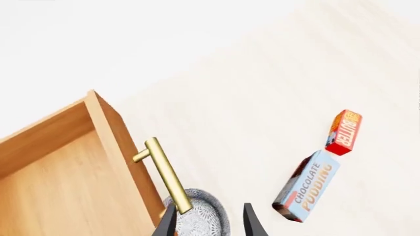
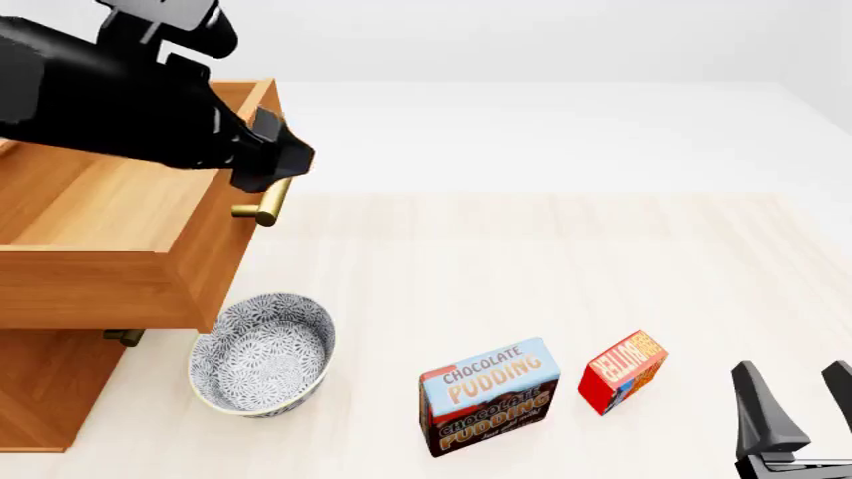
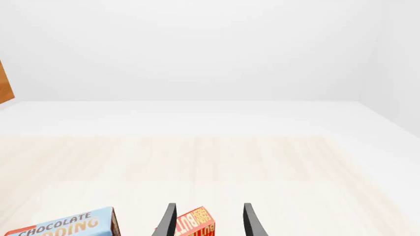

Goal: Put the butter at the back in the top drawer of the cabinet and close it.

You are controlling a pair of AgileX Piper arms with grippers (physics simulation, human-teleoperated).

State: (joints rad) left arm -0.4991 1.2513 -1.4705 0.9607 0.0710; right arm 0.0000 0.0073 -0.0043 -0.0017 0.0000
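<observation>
Small red-orange butter box (image 2: 622, 371) stands on the pale bench (image 2: 533, 259), just right of the light-blue chocolate pudding box (image 2: 488, 396). Top wooden drawer (image 2: 120, 230) of the orange-brown cabinet (image 2: 40, 389) pulled out. Left gripper (image 1: 210, 221) fingers spread beside the brass handle (image 1: 167, 174), gripping nothing. Right gripper (image 2: 799, 404) fingers spread, empty, right of the butter.

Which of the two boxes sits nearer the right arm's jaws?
The small red-orange butter box, not the larger light-blue and brown chocolate pudding box; in the right wrist view it lies just ahead of the open jaws.

Butter box (image 2: 622, 371): yellow lettering "BUTTER" on red-orange face. Pudding box (image 2: 489, 395): "CHOCOLATE PUDDING" on light-blue top, repeated on dark-brown front.
</observation>
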